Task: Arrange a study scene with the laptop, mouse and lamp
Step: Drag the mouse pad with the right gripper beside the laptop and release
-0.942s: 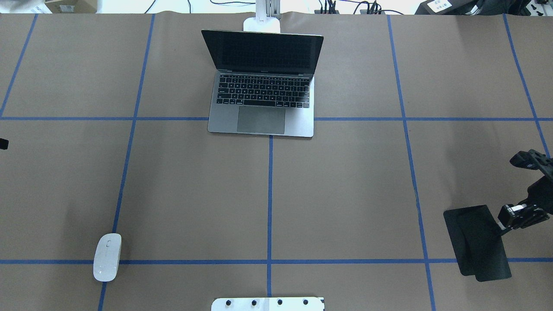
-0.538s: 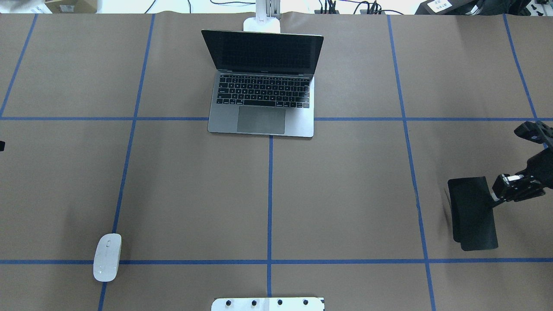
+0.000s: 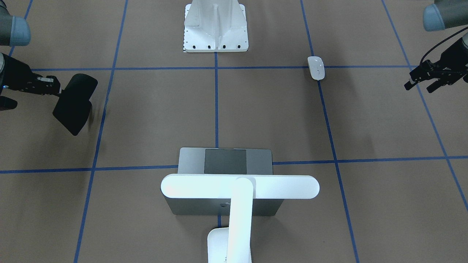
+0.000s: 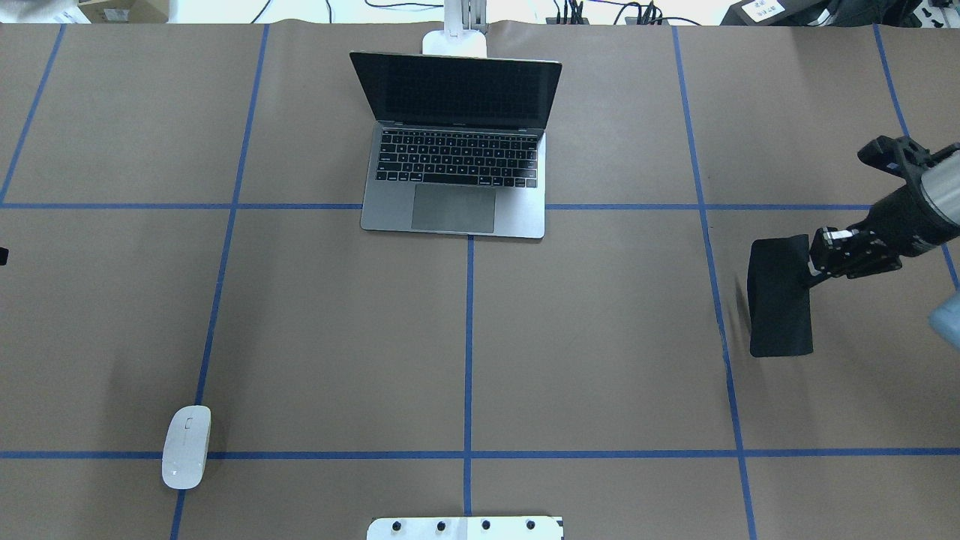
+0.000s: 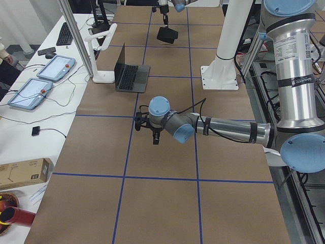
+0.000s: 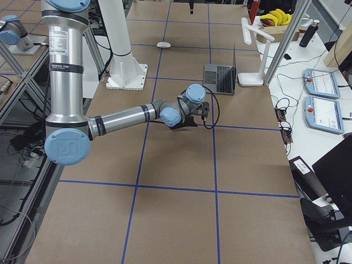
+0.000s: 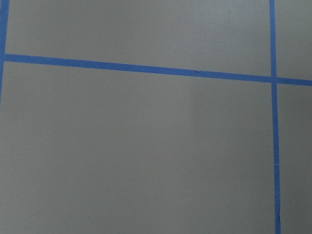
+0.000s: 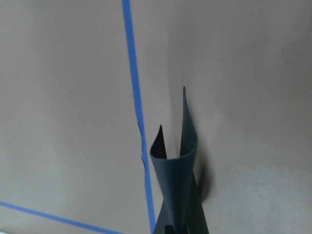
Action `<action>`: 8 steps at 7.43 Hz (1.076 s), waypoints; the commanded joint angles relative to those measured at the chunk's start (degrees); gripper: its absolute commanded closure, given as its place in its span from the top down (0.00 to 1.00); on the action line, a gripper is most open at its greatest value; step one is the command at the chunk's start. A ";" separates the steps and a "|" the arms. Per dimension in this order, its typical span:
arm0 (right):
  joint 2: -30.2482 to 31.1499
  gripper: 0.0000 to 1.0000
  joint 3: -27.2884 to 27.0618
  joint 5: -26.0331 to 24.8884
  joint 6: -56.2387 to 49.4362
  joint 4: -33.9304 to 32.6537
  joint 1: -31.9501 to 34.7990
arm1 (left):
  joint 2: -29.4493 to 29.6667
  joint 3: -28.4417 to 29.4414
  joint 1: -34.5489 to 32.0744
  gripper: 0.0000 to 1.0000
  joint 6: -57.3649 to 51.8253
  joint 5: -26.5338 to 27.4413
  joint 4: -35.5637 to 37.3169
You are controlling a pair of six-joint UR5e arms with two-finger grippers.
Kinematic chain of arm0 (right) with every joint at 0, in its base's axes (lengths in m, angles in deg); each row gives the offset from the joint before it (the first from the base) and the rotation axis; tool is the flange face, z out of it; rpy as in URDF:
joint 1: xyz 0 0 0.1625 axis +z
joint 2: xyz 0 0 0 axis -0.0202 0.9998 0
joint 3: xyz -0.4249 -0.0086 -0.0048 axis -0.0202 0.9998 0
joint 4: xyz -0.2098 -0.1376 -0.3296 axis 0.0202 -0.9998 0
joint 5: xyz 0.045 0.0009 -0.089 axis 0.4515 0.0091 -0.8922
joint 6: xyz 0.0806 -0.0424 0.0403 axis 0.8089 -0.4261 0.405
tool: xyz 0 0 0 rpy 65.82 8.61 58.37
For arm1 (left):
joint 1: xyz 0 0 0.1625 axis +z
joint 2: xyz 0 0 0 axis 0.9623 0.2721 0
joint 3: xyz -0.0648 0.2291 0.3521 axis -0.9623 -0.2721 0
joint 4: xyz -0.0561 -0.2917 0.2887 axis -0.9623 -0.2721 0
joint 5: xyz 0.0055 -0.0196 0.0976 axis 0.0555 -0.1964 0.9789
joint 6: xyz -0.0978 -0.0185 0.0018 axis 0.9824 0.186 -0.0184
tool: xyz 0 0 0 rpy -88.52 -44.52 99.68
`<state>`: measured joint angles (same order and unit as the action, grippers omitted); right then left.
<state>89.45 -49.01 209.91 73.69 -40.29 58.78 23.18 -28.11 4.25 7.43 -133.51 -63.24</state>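
The open grey laptop (image 4: 454, 165) sits at the far middle of the table, its screen facing the robot. The white lamp (image 3: 239, 186) stands behind it, its light bar over the laptop (image 3: 225, 160). The white mouse (image 4: 186, 446) lies near the front left on a blue tape line, and shows again as the mouse (image 3: 316, 67) in the front-facing view. My right gripper (image 4: 814, 262) is shut on the edge of a thin black mat (image 4: 780, 296), which hangs curled above the table's right side. My left gripper (image 3: 418, 87) hovers open and empty, apart from the mouse.
A white ribbed bracket (image 4: 465, 527) is bolted at the table's near middle edge. Blue tape lines (image 4: 469, 337) divide the brown table. A side table with tablets (image 5: 38, 81) and cables runs beyond the far edge.
My right gripper has carried the black mat away from the robot and a little toward the middle; the mat now hangs more edge-on. Laptop, mouse and lamp have not moved.
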 commanded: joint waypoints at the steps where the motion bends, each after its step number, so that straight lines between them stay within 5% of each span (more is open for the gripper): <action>1: -10.28 0.00 -0.09 -7.36 0.13 -13.24 -0.61 | -0.18 0.00 0.00 0.97 -0.33 -0.09 -0.01; 4: -22.95 0.00 0.70 -16.49 -0.14 -28.22 -3.93 | -0.18 0.00 0.00 0.97 -0.33 -0.09 0.08; 8: -27.54 0.00 3.16 -21.09 0.56 -29.48 -5.10 | -0.36 -0.35 0.00 0.97 -0.33 -0.09 0.08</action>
<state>63.08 -46.19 189.93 73.93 -69.45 53.72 22.86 -28.34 4.25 7.10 -133.60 -63.19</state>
